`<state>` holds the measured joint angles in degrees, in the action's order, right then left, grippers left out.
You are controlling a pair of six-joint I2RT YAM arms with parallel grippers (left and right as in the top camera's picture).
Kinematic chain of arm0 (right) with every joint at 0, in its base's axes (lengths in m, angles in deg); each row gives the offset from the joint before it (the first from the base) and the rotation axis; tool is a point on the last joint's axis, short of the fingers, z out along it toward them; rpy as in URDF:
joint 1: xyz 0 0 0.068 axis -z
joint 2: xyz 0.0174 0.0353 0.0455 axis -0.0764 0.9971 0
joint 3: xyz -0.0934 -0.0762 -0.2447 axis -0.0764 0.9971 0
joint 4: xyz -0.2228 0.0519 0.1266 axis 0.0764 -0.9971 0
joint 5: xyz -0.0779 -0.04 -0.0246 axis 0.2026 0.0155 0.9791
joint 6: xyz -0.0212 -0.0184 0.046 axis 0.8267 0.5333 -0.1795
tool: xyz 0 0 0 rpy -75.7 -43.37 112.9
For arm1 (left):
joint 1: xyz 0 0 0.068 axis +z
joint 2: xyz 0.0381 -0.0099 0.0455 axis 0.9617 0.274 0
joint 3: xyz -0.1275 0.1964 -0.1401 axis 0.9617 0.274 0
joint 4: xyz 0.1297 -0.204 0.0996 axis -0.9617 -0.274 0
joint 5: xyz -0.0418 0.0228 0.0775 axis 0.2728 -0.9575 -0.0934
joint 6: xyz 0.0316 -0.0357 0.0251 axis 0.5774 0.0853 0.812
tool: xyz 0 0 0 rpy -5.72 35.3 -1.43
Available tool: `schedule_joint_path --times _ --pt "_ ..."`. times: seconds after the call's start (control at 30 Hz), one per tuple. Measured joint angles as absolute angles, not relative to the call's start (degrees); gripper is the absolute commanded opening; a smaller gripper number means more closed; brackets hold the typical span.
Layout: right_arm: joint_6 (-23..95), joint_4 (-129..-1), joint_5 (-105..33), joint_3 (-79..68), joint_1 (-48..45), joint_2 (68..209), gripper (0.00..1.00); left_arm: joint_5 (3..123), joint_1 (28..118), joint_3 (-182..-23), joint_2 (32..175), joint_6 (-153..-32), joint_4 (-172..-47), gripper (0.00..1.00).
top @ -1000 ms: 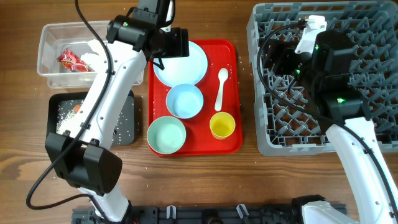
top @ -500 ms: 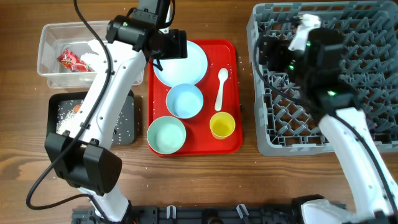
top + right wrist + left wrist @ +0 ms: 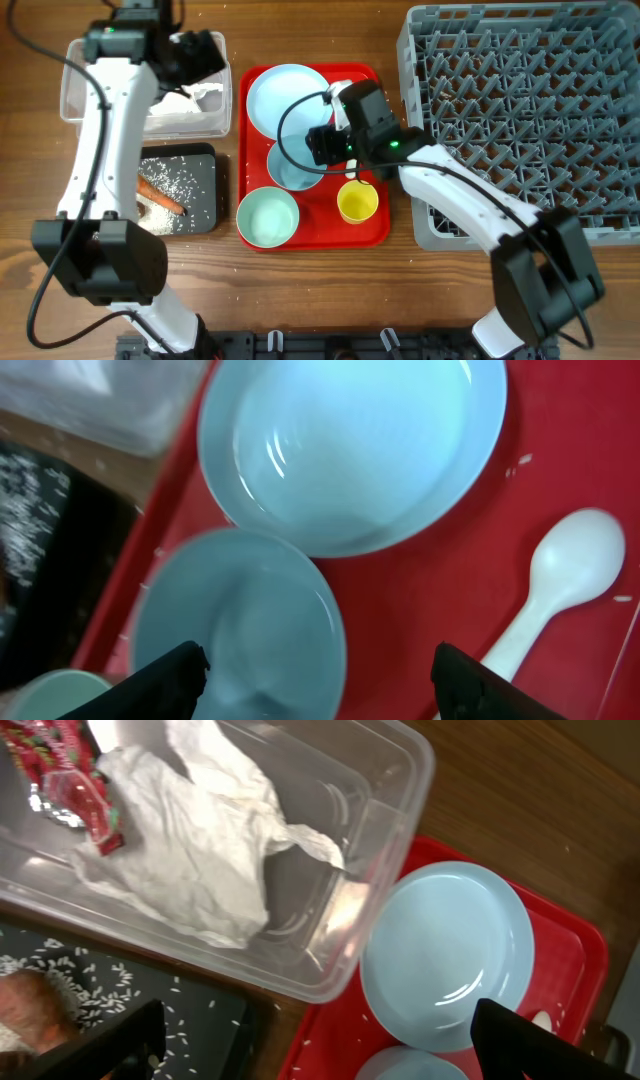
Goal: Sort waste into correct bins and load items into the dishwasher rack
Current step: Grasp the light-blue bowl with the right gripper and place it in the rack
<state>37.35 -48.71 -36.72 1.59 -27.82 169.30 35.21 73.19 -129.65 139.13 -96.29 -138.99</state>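
Overhead count: one light blue plate, two bowls (light blue middle bowl, mint green front bowl) and one yellow cup, all on the red tray.
Spoon: one white spoon, on the red tray beside the plate.
Waste: one napkin and one red wrapper in the clear tub; one carrot among rice grains in the black tray.
Left gripper: over the tub's corner, fingers spread, holding nothing.
Right gripper: arm stretched from the rack side, over the middle bowl, fingers spread, empty.

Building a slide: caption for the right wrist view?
Open right hand above a light blue bowl on the red tray, with the plate and white spoon beyond.
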Motion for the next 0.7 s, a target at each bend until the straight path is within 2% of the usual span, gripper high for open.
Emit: schedule_joint_path --times 0.13,0.23,0.3,0.33,0.47,0.5,0.53,0.7 --pt "42.91 -49.52 -35.8 1.59 -27.78 172.23 0.73 35.19 78.28 -129.65 139.13 -96.33 -139.01 1.0" --pt "45.66 -49.28 -35.58 1.55 -27.78 175.62 0.63 35.21 79.13 -129.65 139.13 -96.33 -139.21 1.0" --pt "46.86 -49.34 -35.6 1.55 -27.78 178.39 0.52 35.21 79.09 -129.65 139.13 -96.33 -139.21 1.0" --pt "47.26 -49.3 -35.62 1.55 -27.78 178.68 0.34 35.21 79.09 -129.65 139.13 -96.33 -139.21 1.0" --pt "47.76 -48.86 -35.58 1.55 -27.78 178.68 0.23 34.99 79.09 -129.65 139.15 -96.33 -139.21 1.0" --pt "47.89 -48.84 -35.56 1.55 -27.78 178.68 0.12 34.95 79.09 -129.65 139.15 -96.33 -139.21 1.0" --pt "47.98 -48.86 -35.54 1.53 -27.78 178.68 0.06 34.8 79.09 -129.65 139.15 -96.33 -139.21 1.0" --pt "48.17 -55.68 -35.03 -3.78 -27.78 177.74 0.04 34.78 79.09 -129.65 139.15 -96.33 -139.21 1.0"
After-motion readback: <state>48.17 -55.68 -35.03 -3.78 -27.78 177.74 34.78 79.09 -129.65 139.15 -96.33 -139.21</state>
